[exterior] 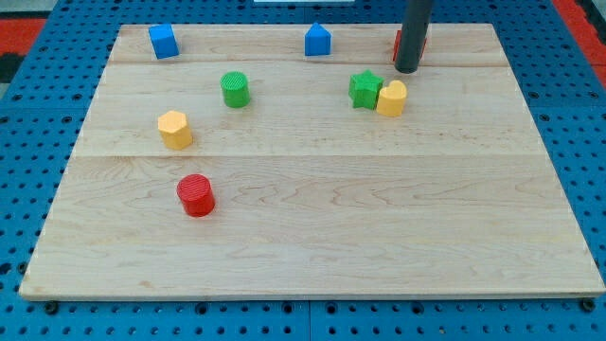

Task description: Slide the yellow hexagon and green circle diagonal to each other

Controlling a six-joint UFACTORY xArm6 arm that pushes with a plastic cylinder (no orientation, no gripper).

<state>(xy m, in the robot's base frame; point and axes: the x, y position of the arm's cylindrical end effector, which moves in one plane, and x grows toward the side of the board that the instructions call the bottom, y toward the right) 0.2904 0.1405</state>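
Observation:
The yellow hexagon [174,129] sits on the wooden board at the view's left. The green circle [235,89] stands up and to the right of it, a short gap between them. My tip [407,68] is far to the right near the view's top, just above a yellow block [392,98] that touches a green star [365,90]. The rod partly hides a red block [399,42] behind it. The tip touches neither the hexagon nor the circle.
A red circle [196,195] lies below the yellow hexagon. A blue cube [163,41] sits at the top left and a blue house-shaped block [318,40] at the top middle. The board [312,256] rests on a blue pegboard.

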